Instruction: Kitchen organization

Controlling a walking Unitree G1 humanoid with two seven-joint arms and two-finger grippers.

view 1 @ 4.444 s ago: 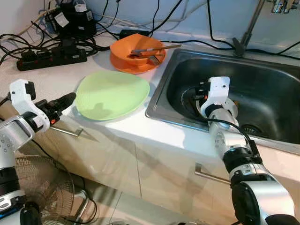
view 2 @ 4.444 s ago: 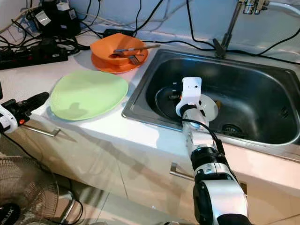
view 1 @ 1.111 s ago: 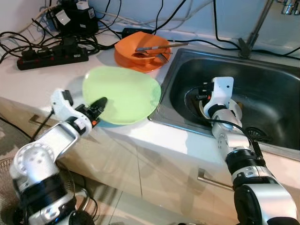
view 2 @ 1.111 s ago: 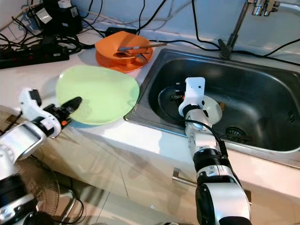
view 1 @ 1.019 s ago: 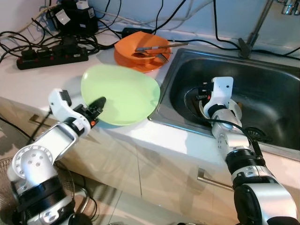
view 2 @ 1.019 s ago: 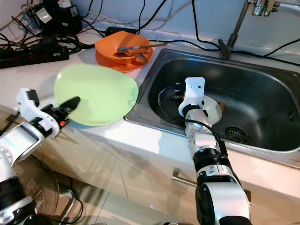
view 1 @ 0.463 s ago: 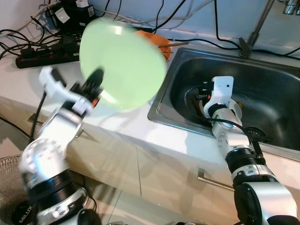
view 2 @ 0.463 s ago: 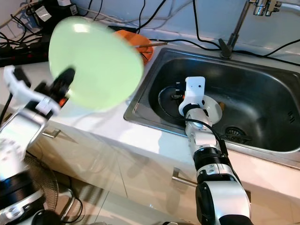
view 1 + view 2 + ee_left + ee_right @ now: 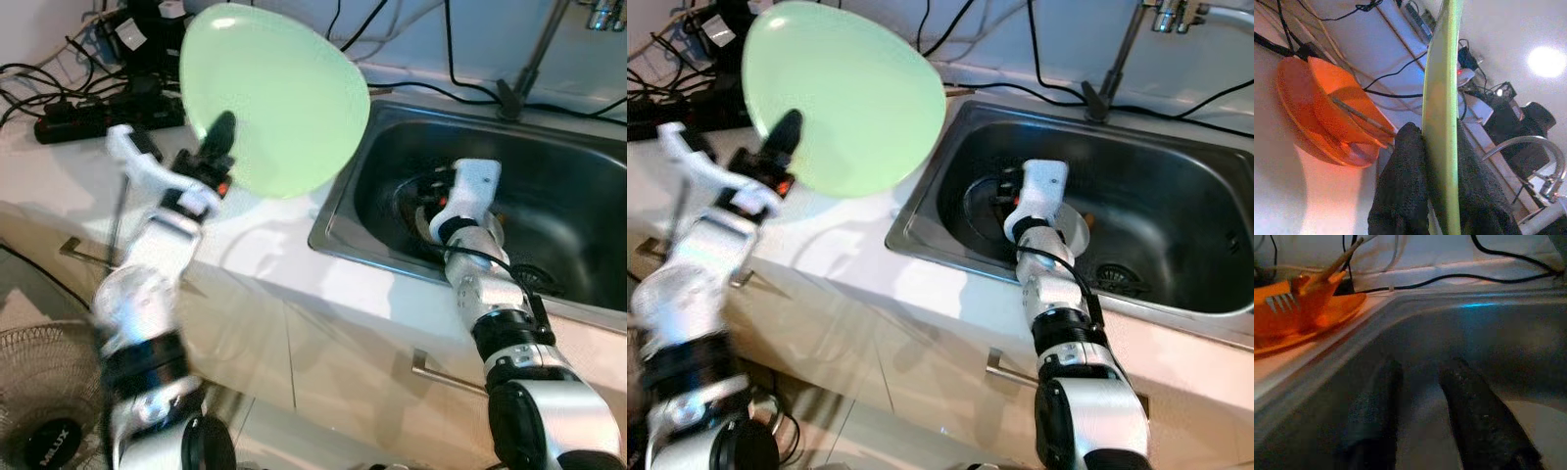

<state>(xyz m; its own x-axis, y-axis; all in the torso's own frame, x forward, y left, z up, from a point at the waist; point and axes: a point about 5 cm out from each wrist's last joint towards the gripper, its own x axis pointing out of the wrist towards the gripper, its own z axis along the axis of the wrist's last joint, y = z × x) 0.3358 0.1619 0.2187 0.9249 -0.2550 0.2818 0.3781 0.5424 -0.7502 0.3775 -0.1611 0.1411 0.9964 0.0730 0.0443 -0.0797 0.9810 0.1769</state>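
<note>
- The left gripper is clamped on the lower edge of a pale green plate, holding it in the air, tilted almost upright, in the upper left of the head view.
- In the left wrist view, one black finger presses each face of the plate's thin rim.
- An orange bowl with utensils sits on the counter behind the plate.
- The right gripper is held at about rim height over the steel sink, centre right, its fingers slightly parted and holding nothing.
</note>
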